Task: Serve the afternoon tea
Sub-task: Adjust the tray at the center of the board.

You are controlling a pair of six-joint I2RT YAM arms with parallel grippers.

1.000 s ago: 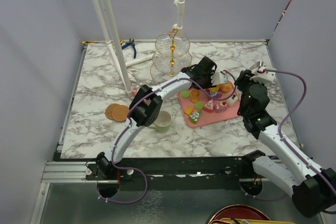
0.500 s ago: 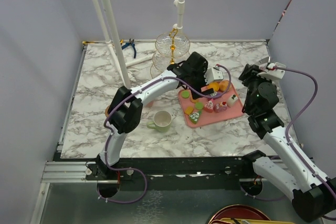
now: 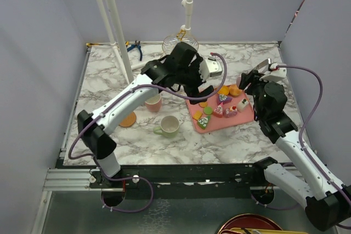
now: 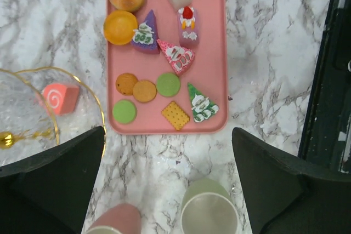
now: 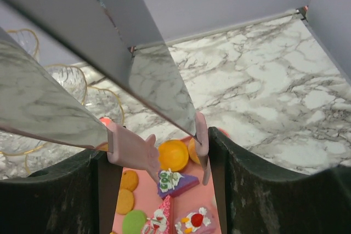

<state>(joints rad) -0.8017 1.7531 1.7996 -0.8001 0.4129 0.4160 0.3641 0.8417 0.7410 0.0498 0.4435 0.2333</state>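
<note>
Cakes (image 4: 174,57) sit on the pink tray (image 4: 213,53), long axis 12-to-6 and dead ahead at 12 o'clock of the wide, empty left claw (image 4: 167,135), stand (image 4: 90,92) at 9; right claw (image 5: 167,149), part-open and holding metal tongs, hangs nearer, over the orange tart (image 4: 120,27).

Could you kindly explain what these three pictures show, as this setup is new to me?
A left robot arm and a right robot arm are bolted at the near edge of a marble table. One picture looks down from above; the other two come from a camera on each wrist, showing that arm's own dark fingers. On the table: a flat pink rectangular tray of small cakes, a clear glass tiered stand with gold rims carrying a pink swirl cake slice, a pink mug, a pale-green mug, a round brown coaster. The left gripper hangs open over the tray's edge, the right gripper open above the tray; the left holds nothing, the right holds metal tongs.
</note>
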